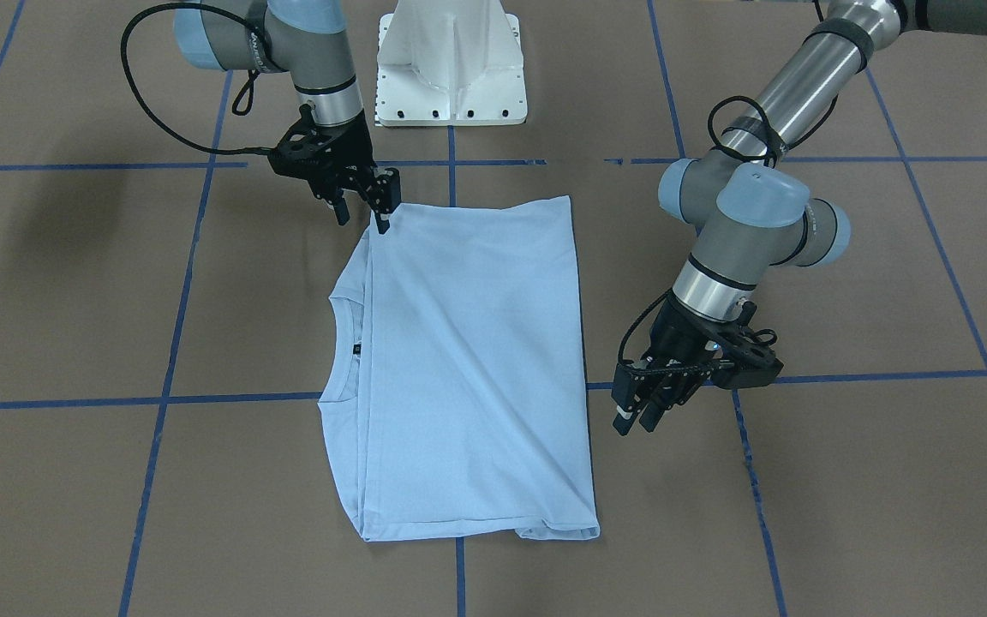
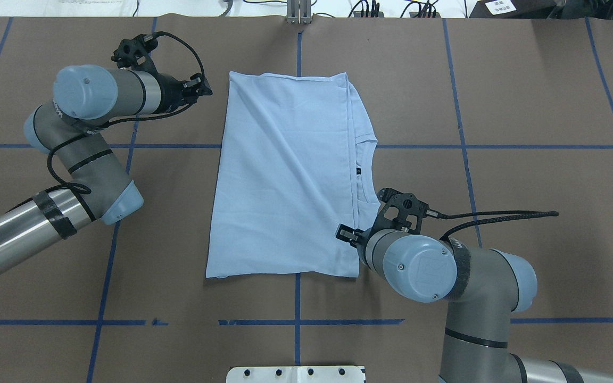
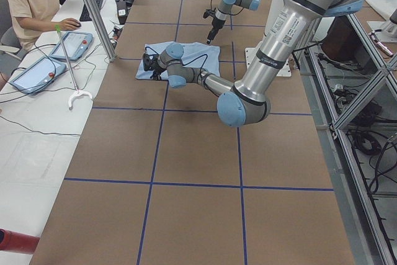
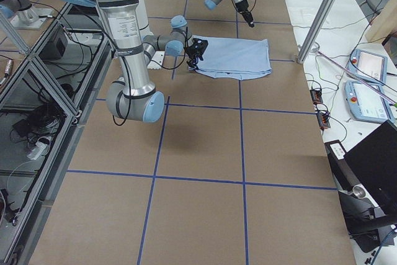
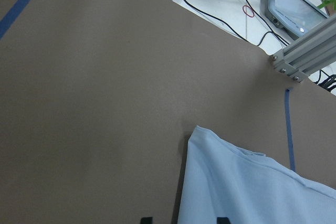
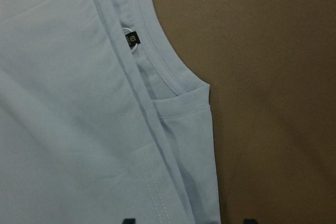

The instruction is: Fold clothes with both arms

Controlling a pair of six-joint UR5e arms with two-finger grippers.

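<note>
The light blue T-shirt (image 2: 285, 175) lies folded flat into a rough rectangle in the middle of the table. Its ribbed collar (image 2: 364, 170) shows on the robot's right side, and the print is hidden. My left gripper (image 2: 203, 88) is open and empty, just off the shirt's far left corner (image 5: 202, 132). In the front view the left gripper (image 1: 637, 422) hangs beside the shirt's edge. My right gripper (image 2: 345, 234) is open over the shirt's near right corner by the shoulder (image 6: 184, 103). In the front view the right gripper (image 1: 363, 221) has one fingertip (image 1: 383, 225) at that corner.
The white pedestal base (image 1: 452, 73) stands at the robot's edge of the brown table, which carries blue tape lines (image 2: 461, 146). An operator (image 3: 34, 1) sits past the far edge with tablets (image 3: 71, 44). An aluminium post (image 3: 93, 10) stands there.
</note>
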